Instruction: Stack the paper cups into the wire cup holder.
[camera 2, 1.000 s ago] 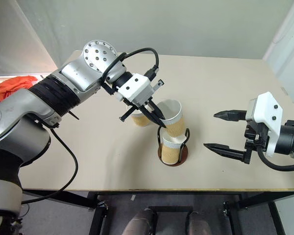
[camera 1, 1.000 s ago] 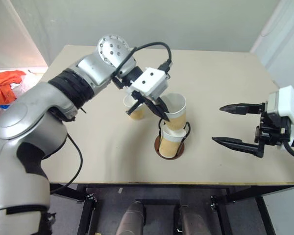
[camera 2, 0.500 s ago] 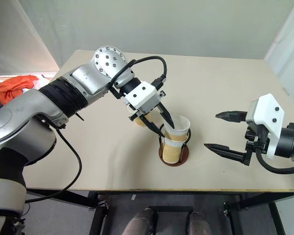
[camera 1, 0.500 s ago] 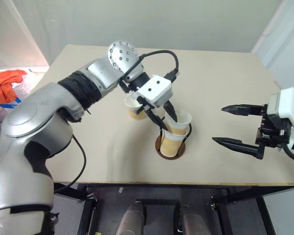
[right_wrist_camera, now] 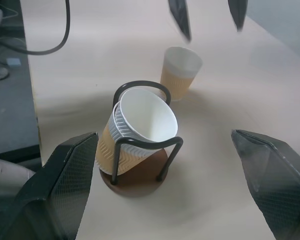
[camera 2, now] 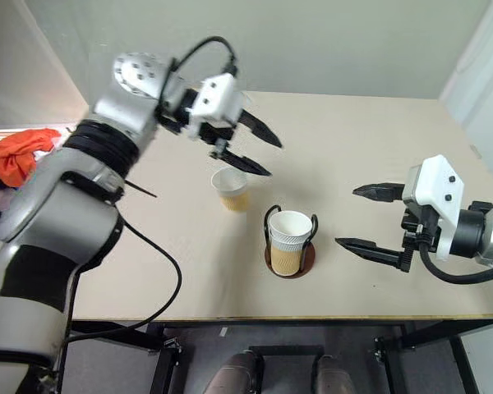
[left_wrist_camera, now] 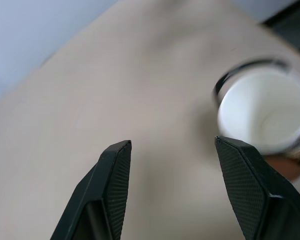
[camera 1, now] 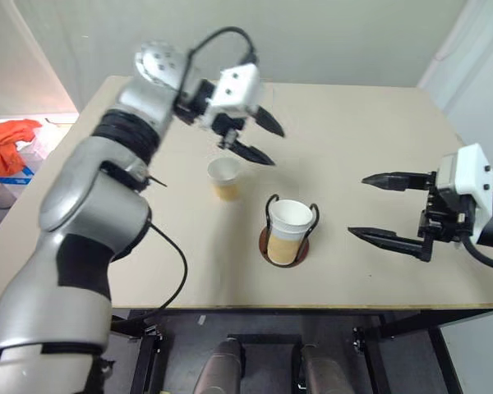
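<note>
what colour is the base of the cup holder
Reddish-brown, a round disc under the cup holder; clearest in the right wrist view.

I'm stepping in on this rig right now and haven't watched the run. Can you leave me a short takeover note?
Left claw: open, empty, raised above the table beyond the loose cup.
Right claw: open wide, empty, hanging to the right of the wire cup holder.
Cups: two nested in the holder; in the right wrist view the stack leans between the wire loops. One loose cup stands upright on the table, apart from the holder.
Done: two of three cups stacked.
Left: pick up the loose cup and nest it into the stack; the lean may need checking first.
</note>
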`<state>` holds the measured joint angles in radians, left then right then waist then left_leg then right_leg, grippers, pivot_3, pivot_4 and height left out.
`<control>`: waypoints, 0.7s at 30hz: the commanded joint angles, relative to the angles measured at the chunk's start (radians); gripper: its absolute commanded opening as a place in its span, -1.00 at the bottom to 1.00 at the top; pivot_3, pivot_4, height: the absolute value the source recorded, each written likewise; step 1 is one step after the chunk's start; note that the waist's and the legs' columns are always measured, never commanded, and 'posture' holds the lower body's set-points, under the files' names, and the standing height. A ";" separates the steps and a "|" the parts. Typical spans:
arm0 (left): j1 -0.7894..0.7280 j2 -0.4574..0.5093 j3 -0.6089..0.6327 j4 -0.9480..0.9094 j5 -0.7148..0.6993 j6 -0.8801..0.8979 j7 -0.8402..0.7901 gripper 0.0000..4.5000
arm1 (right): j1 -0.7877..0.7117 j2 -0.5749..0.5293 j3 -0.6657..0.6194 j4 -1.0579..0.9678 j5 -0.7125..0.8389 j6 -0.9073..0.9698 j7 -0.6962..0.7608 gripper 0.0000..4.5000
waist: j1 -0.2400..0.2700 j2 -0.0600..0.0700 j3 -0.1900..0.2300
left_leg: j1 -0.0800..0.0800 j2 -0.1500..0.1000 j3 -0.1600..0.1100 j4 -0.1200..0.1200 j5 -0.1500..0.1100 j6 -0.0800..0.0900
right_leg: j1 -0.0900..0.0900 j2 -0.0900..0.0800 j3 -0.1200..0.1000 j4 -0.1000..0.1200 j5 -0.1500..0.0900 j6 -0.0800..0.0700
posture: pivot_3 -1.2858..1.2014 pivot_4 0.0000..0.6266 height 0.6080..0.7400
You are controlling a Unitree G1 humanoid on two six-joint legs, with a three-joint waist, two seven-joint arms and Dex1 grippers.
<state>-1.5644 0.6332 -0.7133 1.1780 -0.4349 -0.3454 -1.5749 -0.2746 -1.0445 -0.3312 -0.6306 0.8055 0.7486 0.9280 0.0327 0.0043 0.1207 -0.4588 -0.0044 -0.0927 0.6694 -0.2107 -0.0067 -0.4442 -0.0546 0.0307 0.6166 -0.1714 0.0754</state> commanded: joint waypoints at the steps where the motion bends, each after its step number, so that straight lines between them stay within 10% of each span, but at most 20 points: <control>1: 0.026 0.053 0.067 -0.023 0.054 0.045 -0.040 0.28 | -0.047 -0.001 0.035 0.029 -0.025 -0.051 0.026 1.00 | 0.000 0.000 0.000 | 0.000 0.000 0.000 0.000 0.001 0.000 | 0.000 0.000 0.000 0.000 -0.001 0.001 | 0.03 -0.52 1.00; 21: 0.136 -0.094 0.154 0.115 0.540 -0.027 0.193 0.28 | -0.011 -0.040 -0.040 -0.041 0.024 0.023 -0.010 1.00 | 0.025 0.000 0.000 | -0.004 -0.002 0.001 0.007 0.000 0.004 | 0.000 -0.003 0.000 -0.001 0.003 0.001 | 0.03 -0.52 1.00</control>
<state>-1.4010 0.5507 -0.5899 1.2921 0.0684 -0.3558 -1.4239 -0.2879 -1.0656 -0.3072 -0.6419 0.8042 0.7567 0.9291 0.0575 0.0042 0.1209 -0.4625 -0.0066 -0.0906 0.6766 -0.2112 -0.0029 -0.4437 -0.0570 0.0308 0.6148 -0.1689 0.0762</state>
